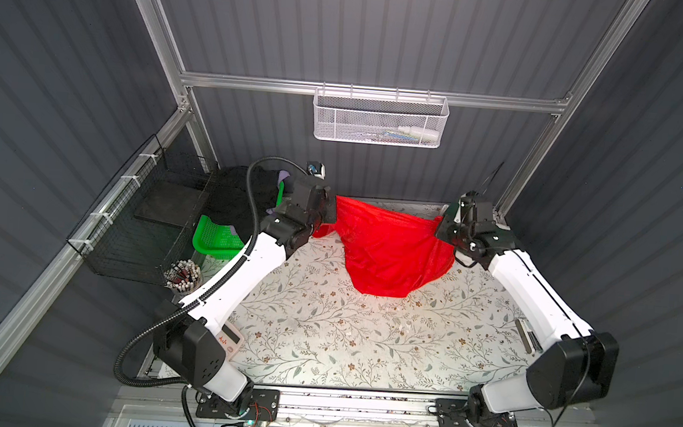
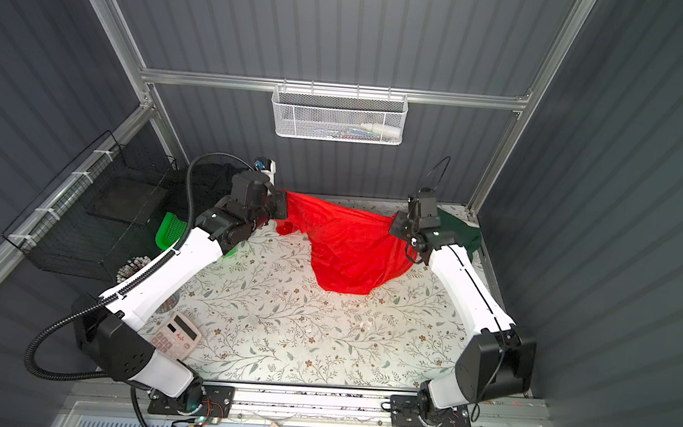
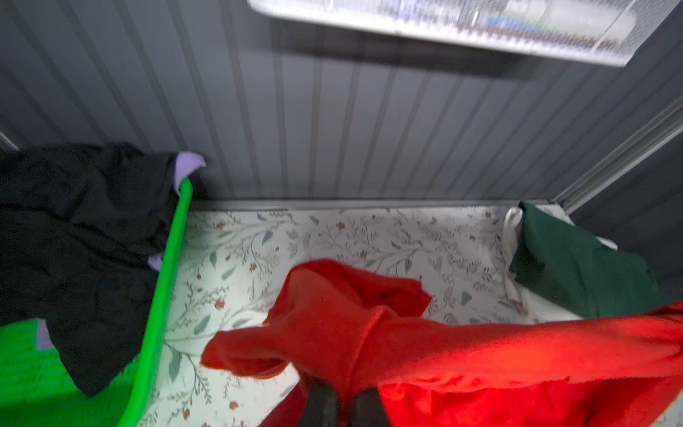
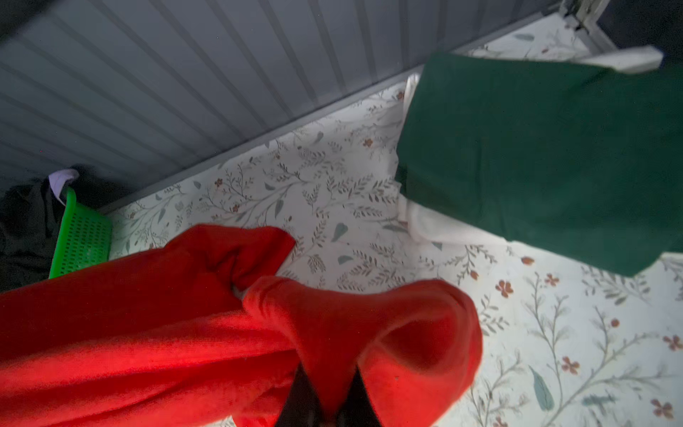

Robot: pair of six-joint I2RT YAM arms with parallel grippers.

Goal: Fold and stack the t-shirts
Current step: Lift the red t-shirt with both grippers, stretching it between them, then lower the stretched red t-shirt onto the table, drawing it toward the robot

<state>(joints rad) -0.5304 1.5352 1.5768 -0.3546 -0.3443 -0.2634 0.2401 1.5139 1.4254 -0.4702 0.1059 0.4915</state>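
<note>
— Grey ribbed walls box in the floral-print counter. How far along?
— Early, I'd judge. A folded dark green cloth t-shirt lies on a white cloth t-shirt in the far right corner: the stack so far. The bright red shiny t-shirt hangs unfolded between the arms, drooping toward the counter.
— Grips?
— Left pincer and right pincer each pinch a bunch of red cloth.
— Containers?
— The green plastic lattice basket, far left, holds a crumpled black t-shirt and a lavender t-shirt, not yet folded.
</note>
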